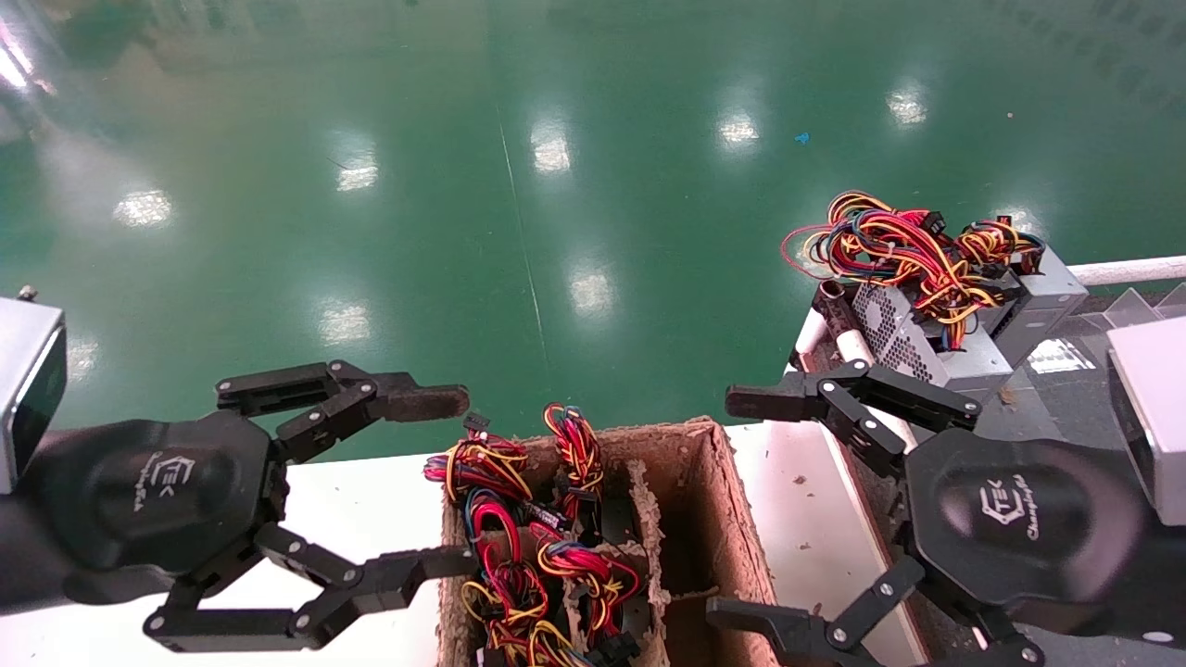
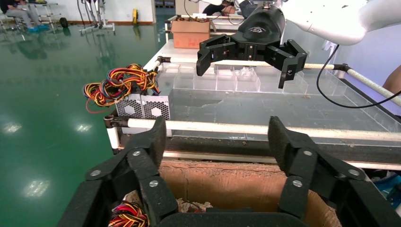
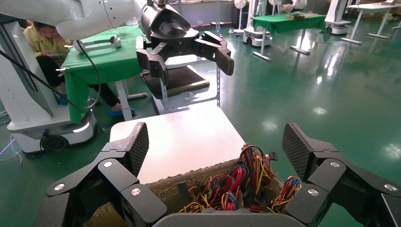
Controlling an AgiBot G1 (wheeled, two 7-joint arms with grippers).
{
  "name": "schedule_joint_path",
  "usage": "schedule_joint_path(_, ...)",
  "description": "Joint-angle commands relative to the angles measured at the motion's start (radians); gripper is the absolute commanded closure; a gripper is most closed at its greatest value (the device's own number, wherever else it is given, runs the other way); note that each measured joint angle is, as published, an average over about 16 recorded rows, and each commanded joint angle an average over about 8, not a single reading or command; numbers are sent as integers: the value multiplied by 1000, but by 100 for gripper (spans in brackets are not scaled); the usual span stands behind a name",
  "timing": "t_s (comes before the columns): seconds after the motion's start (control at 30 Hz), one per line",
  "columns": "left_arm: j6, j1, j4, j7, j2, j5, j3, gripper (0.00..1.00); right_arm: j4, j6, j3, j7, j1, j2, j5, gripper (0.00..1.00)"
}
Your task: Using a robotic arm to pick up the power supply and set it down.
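Note:
The power supply (image 1: 913, 347) is a silver-grey metal box with a perforated mesh face. It lies on the dark rack at the right, under a bunch of red, yellow and black wires (image 1: 903, 245). The left wrist view shows the power supply (image 2: 142, 107) at the rack's corner. My right gripper (image 1: 746, 509), the robotic arm with all-black fingertips, hangs open just in front of the power supply and touches nothing. My left gripper (image 1: 443, 482) is open too, beside the cardboard box. Each wrist view shows its own gripper, left (image 2: 218, 142) and right (image 3: 217, 151), empty.
An open cardboard box (image 1: 713, 482) full of coloured wire bundles stands on a white table (image 1: 371, 500) between my grippers. A white pipe rail (image 2: 236, 128) edges the rack, with clear plastic compartments (image 2: 222, 80) behind it. Green floor lies beyond.

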Motion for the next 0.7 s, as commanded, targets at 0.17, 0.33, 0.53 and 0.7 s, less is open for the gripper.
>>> schedule_joint_path(0.17, 0, 0, 0, 0, 0, 0, 0, 100, 0, 0, 0, 0, 0, 0, 0, 0)
schedule_joint_path(0.33, 0, 0, 0, 0, 0, 0, 0, 100, 0, 2, -1, 0, -1, 0, -2, 0)
schedule_joint_path(0.53, 0, 0, 0, 0, 0, 0, 0, 100, -1, 33, -19, 14, -5, -11, -39, 0)
schedule_joint_path(0.7, 0, 0, 0, 0, 0, 0, 0, 100, -4, 75, -54, 49, -6, -28, -102, 0)
